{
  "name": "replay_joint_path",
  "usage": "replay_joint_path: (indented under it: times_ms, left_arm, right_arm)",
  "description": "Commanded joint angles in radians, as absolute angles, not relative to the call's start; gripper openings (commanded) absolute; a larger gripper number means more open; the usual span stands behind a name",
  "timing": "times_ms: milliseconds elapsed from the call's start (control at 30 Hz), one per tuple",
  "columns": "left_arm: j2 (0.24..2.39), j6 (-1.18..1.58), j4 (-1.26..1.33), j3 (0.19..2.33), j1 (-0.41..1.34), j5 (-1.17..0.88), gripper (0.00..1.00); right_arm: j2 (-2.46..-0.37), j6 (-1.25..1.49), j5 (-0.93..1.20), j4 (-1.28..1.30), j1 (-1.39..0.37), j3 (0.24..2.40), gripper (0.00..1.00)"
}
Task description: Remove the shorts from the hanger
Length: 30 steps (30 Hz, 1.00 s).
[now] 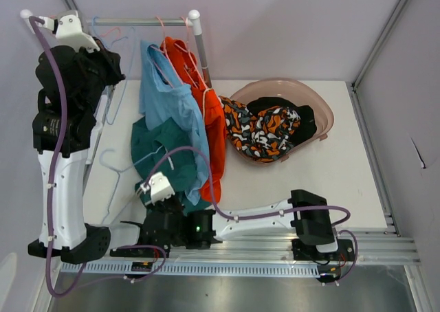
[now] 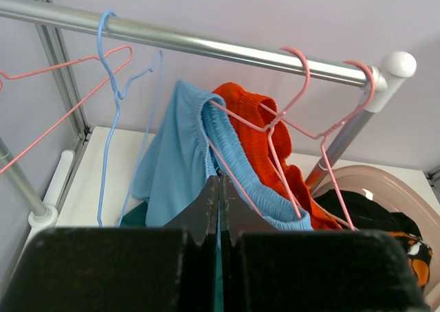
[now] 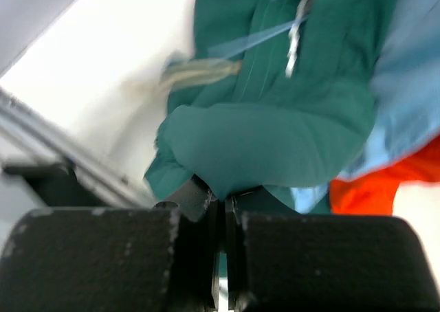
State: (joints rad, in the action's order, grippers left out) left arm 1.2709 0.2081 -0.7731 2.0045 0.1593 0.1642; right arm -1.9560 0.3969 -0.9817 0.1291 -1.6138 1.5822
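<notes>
Light blue shorts (image 1: 168, 99) and bright orange shorts (image 1: 210, 109) hang on pink hangers (image 2: 289, 113) from the metal rail (image 2: 206, 44). Teal shorts (image 1: 161, 154) droop lower, below the light blue pair, with a pale hanger wire (image 3: 275, 30) across them. At their near edge my right gripper (image 3: 223, 201) is shut on a fold of the teal fabric (image 3: 275, 133). My left gripper (image 2: 220, 188) is shut and bare up by the rail, its tips in front of the light blue waistband (image 2: 240, 168). The patterned shorts (image 1: 265, 133) and black shorts (image 1: 306, 119) lie in the basin.
A pink basin (image 1: 326, 119) stands at the back right of the white table. A bare blue hanger (image 2: 113, 85) and a pink one (image 2: 62, 68) hang at the rail's left. A white hanger (image 1: 113, 171) lies on the table by the left arm (image 1: 65, 174).
</notes>
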Motion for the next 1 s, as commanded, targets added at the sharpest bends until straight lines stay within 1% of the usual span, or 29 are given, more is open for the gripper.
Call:
replay_joint_path:
  times_ms: [0, 100, 167, 233, 267, 300, 333, 367, 400, 433, 467, 500, 533, 567, 600, 667, 700, 733, 800, 867, 900, 967]
  left_arm:
    - [1.180, 0.218, -0.787, 1.988, 0.155, 0.124, 0.00]
    - [1.128, 0.232, -0.830, 1.962, 0.155, 0.091, 0.00]
    - [1.073, 0.229, -0.857, 1.907, 0.155, 0.068, 0.00]
    - [1.013, 0.227, -0.847, 1.744, 0.155, 0.077, 0.05]
    - [0.979, 0.230, -0.833, 1.692, 0.155, 0.084, 0.11]
    - [0.921, 0.233, -0.806, 1.552, 0.155, 0.103, 0.19]
    - [0.895, 0.236, -0.798, 1.513, 0.155, 0.107, 0.19]
    - [0.878, 0.247, -0.793, 1.479, 0.155, 0.113, 0.19]
    - [0.861, 0.252, -0.790, 1.450, 0.155, 0.120, 0.19]
    - [0.830, 0.255, -0.788, 1.366, 0.155, 0.124, 0.20]
    - [0.816, 0.262, -0.785, 1.342, 0.155, 0.124, 0.24]
    - [0.804, 0.267, -0.793, 1.304, 0.155, 0.129, 0.33]
    - [0.781, 0.268, -0.796, 1.275, 0.155, 0.130, 0.37]
    - [0.770, 0.276, -0.801, 1.247, 0.155, 0.138, 0.43]
    - [0.759, 0.279, -0.807, 1.233, 0.155, 0.147, 0.54]
    - [0.733, 0.281, -0.822, 1.180, 0.155, 0.185, 0.61]
    - [0.729, 0.282, -0.827, 1.166, 0.155, 0.204, 0.66]
    - [0.724, 0.281, -0.830, 1.152, 0.155, 0.222, 0.69]
    - [0.733, 0.279, -0.841, 1.106, 0.155, 0.265, 0.74]
    - [0.767, 0.272, -0.851, 1.077, 0.153, 0.271, 0.77]
    - [0.781, 0.267, -0.854, 1.054, 0.153, 0.268, 0.80]
    - [0.810, 0.265, -0.861, 1.022, 0.143, 0.256, 0.82]
  right_arm:
    - [-1.957, 0.283, -0.999, -0.014, -1.531, 1.701, 0.00]
    - [-1.971, 0.255, -0.979, -0.003, -1.477, 1.785, 0.00]
    - [-1.942, 0.244, -0.994, 0.027, -1.470, 1.770, 0.00]
    - [-1.907, 0.280, -1.031, 0.050, -1.473, 1.723, 0.00]
    - [-1.863, 0.313, -1.051, 0.072, -1.477, 1.665, 0.00]
    - [-1.836, 0.351, -1.069, 0.127, -1.488, 1.632, 0.00]
    - [-1.807, 0.389, -1.116, 0.153, -1.496, 1.599, 0.00]
    - [-1.743, 0.484, -1.156, 0.193, -1.506, 1.568, 0.00]
    - [-1.709, 0.532, -1.199, 0.271, -1.520, 1.518, 0.00]
    - [-1.674, 0.570, -1.292, 0.314, -1.549, 1.496, 0.00]
    - [-1.605, 0.671, -1.346, 0.374, -1.569, 1.473, 0.00]
    - [-1.573, 0.711, -1.455, 0.479, -1.613, 1.468, 0.00]
    - [-1.540, 0.750, -1.506, 0.532, -1.635, 1.465, 0.00]
    - [-1.510, 0.800, -1.556, 0.579, -1.655, 1.466, 0.00]
    - [-1.447, 0.796, -1.644, 0.619, -1.673, 1.468, 0.00]
    - [-1.379, 0.753, -1.713, 0.598, -1.710, 1.465, 0.00]
    - [-1.349, 0.671, -1.735, 0.545, -1.713, 1.462, 0.00]
    - [-1.292, 0.652, -1.758, 0.542, -1.712, 1.468, 0.00]
    - [-1.243, 0.679, -1.758, 0.593, -1.700, 1.474, 0.00]
    - [-1.180, 0.683, -1.758, 0.604, -1.692, 1.453, 0.00]
    - [-1.160, 0.683, -1.758, 0.607, -1.690, 1.439, 0.00]
    - [-1.109, 0.680, -1.758, 0.607, -1.683, 1.398, 0.00]
